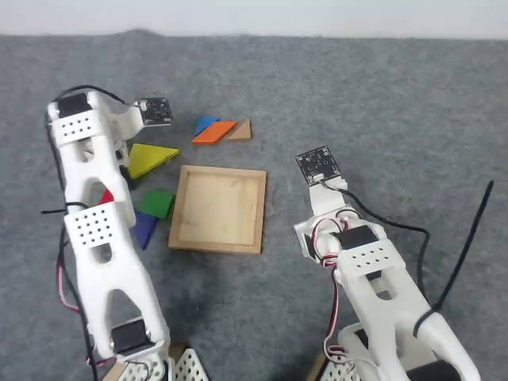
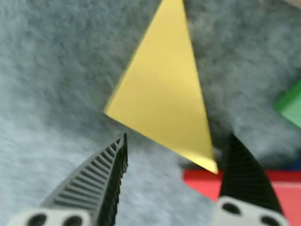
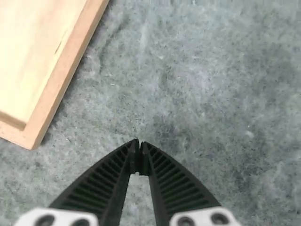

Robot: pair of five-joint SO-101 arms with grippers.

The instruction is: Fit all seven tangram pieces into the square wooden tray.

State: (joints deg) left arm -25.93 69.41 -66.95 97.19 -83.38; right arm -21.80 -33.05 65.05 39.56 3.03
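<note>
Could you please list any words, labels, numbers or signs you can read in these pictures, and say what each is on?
None is readable. The wooden tray and the yellow triangle are plain; any marks on the left wrist board and the right wrist board are too small to read.

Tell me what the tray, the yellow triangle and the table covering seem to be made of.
Tray: pale wood, matte and seemingly unvarnished; faint grain shows on its raised rim.
Yellow triangle: painted wood or plastic, which of the two I cannot tell; smooth, with even colour and a slight sheen.
Table covering: grey felt or short-pile carpet; the surface looks fuzzy and mottled.
</note>
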